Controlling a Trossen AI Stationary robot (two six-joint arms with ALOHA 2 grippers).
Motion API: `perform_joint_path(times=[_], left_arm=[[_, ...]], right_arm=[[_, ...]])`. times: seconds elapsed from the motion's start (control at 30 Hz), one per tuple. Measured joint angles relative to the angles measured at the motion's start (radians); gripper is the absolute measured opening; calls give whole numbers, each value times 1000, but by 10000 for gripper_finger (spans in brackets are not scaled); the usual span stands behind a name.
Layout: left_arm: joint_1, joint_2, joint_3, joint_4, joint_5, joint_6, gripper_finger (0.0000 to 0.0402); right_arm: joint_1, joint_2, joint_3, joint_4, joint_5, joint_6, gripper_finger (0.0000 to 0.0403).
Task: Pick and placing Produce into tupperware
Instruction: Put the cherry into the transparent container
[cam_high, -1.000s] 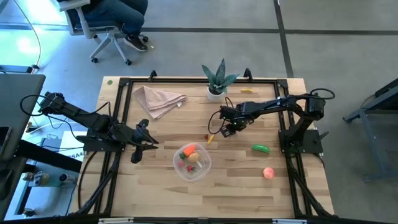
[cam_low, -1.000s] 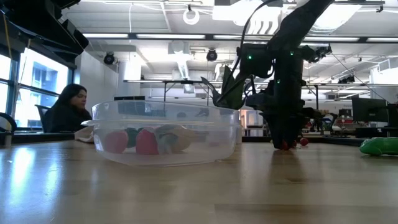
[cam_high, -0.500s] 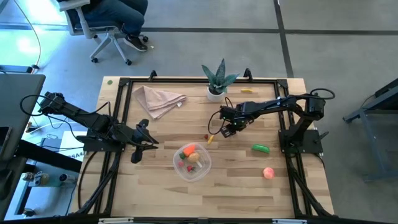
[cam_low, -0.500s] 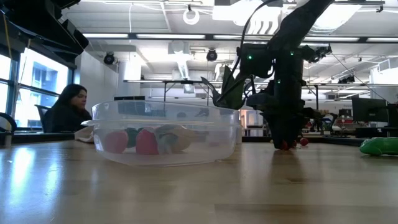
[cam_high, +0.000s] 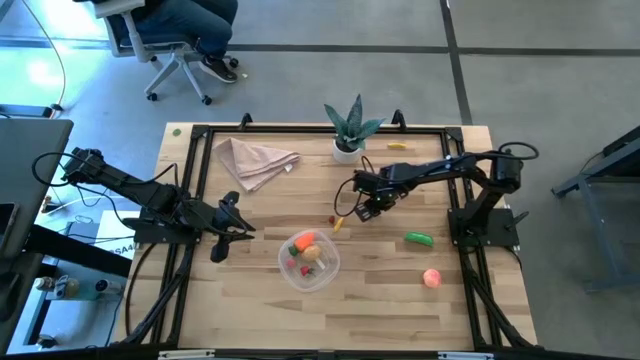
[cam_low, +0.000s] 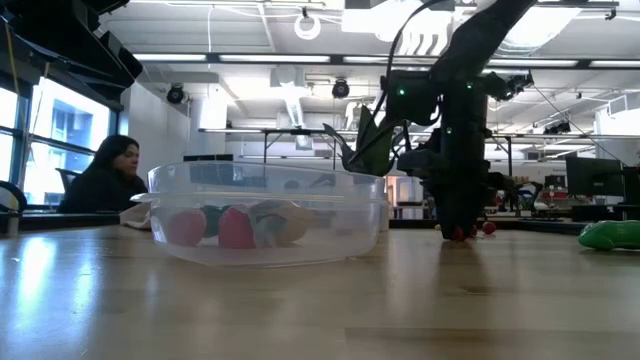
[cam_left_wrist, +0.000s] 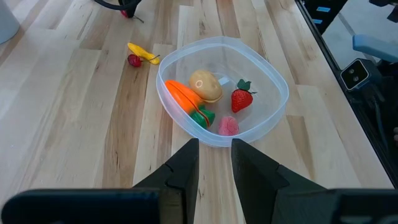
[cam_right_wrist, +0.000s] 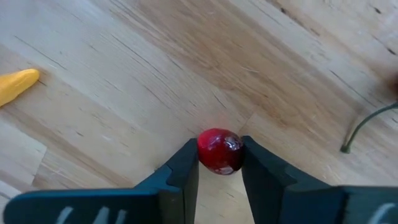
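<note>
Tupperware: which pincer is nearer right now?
Left. The left pincer hangs just beside the tupperware, on its left in the high view. The right pincer is farther, beyond the tub toward the plant side, closed around a small red piece.

The tub sits near the table's centre, toward six o'clock, holding several produce pieces. The plant stands at twelve o'clock of it, the napkin at ten. The cucumber and peach lie at three to four o'clock.
</note>
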Motion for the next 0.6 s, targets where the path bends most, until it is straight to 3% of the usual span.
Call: perform_joint_path(times=[0.17,0.3,0.6], left_arm=[[0,0,0,0,0,0,83],[0,0,0,0,0,0,83],[0,0,0,0,0,0,83]], right_arm=[[9,6,86,-70,-56,-41,90],[36,4,185,-122,-35,-79,90],[215,1,476,-190,-30,-327,90]])
